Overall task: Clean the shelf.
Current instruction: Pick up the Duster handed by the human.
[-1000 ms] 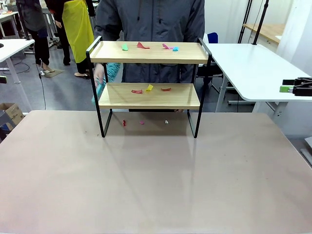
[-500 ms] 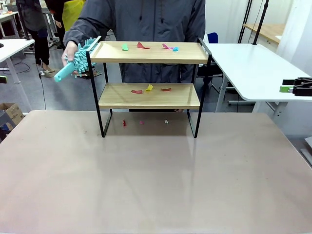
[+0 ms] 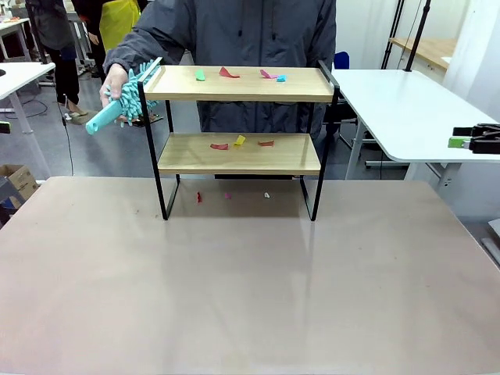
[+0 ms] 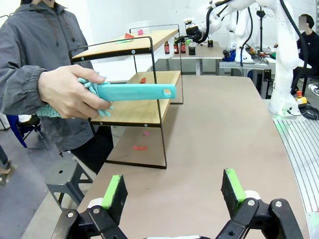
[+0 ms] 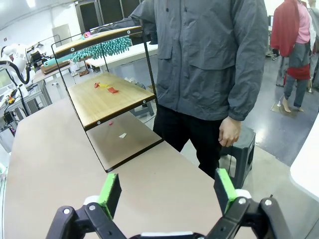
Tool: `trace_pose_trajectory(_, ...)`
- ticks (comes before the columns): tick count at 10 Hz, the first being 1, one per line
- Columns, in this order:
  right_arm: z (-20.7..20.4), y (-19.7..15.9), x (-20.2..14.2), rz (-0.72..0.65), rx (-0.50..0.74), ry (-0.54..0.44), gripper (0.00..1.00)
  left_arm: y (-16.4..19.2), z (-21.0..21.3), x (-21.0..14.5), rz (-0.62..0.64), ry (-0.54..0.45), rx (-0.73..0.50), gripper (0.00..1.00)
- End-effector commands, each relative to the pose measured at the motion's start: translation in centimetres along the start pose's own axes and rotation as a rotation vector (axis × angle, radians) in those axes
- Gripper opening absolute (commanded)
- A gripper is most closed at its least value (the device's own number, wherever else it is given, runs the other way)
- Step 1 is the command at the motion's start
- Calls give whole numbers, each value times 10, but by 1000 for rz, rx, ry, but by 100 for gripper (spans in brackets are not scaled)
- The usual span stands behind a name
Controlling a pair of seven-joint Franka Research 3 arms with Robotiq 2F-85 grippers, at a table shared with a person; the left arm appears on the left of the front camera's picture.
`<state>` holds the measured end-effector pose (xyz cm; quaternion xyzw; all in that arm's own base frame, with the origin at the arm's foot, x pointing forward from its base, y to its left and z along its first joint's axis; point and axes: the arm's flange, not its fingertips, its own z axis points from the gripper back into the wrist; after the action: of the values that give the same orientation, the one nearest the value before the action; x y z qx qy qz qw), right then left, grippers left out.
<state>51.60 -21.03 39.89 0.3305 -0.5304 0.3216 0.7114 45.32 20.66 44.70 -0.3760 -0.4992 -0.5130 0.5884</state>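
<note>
Shelf [image 3: 242, 94] at the far side of the table [image 3: 250, 289] in the front view, colored paper scraps [image 3: 229, 73] littering both boards and the tabletop beneath. Held by a person's hand [image 3: 116, 82] at its left end, a teal duster [image 3: 125, 101], handle pointing outward, probably offered for taking. From the left wrist: left gripper [image 4: 173, 188] spread wide and empty, facing that handle, well apart from it. From the right wrist: right gripper [image 5: 167, 189] likewise wide, holding nothing, aimed near the shelf's other end, likely waiting.
</note>
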Motion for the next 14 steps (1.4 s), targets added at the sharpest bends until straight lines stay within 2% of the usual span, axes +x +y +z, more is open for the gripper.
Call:
trace_pose_trajectory(1, -1, 0, 1, 3, 0, -1, 100, 0, 0, 1, -2, -2, 1, 100)
trace_pose_trajectory(6, -1, 0, 1, 3, 0, -1, 100, 0, 1, 3, -11, 1, 3, 100)
trace_pose_trajectory(8, -1, 0, 1, 3, 0, -1, 100, -2, 13, 62, 17, 84, 42, 100)
trace_pose_trajectory(11, -1, 0, 1, 3, 0, -1, 100, -15, 7, 163, 124, 376, 161, 100)
trace_pose_trajectory(14, -1, 0, 1, 3, 0, -1, 100, -47, -38, 244, 343, 746, 364, 100)
